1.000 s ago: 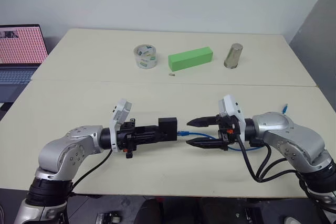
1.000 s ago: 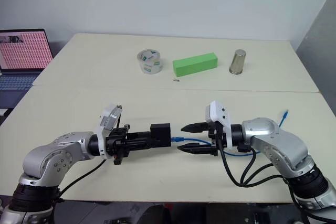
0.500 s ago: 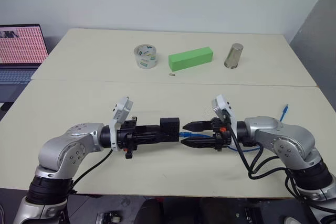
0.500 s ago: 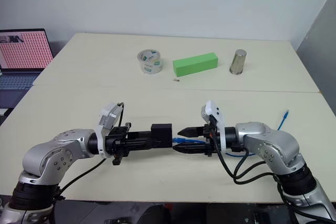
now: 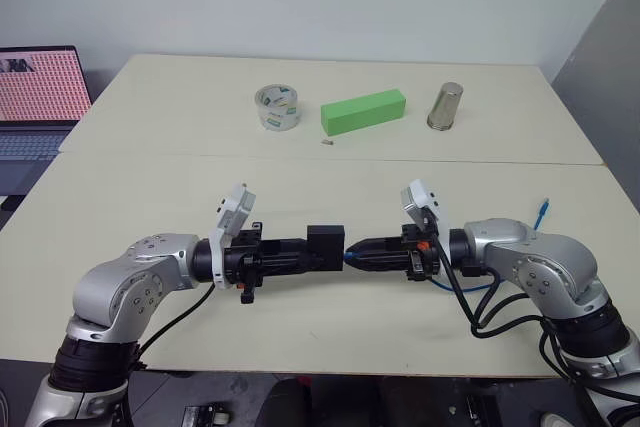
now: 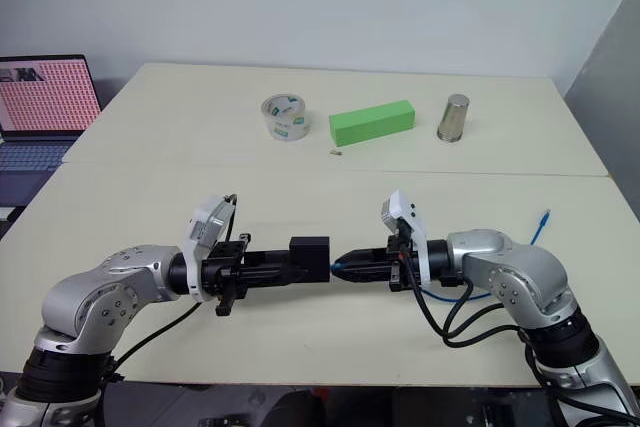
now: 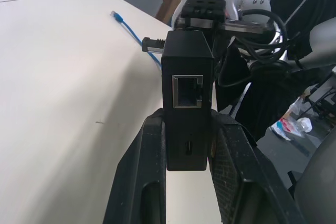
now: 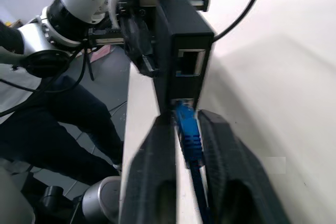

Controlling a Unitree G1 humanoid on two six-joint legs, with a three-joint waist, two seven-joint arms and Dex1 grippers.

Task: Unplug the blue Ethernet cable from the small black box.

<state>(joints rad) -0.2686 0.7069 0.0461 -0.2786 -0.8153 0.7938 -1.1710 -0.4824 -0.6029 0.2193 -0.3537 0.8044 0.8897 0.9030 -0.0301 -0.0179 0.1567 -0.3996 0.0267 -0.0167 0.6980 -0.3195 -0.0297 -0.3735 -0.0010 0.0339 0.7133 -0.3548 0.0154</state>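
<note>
We hold the box [image 5: 324, 245] in our left pincer [image 5: 308, 253]; right pincer [image 8: 184, 145] clamps the cable [image 8: 187, 129] plug. Next, pull apart.

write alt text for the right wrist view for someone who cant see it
The right gripper is shut on the blue Ethernet cable at its plug, still seated in the small black box. The left gripper holds the box from the far side, above a pale table.
</note>
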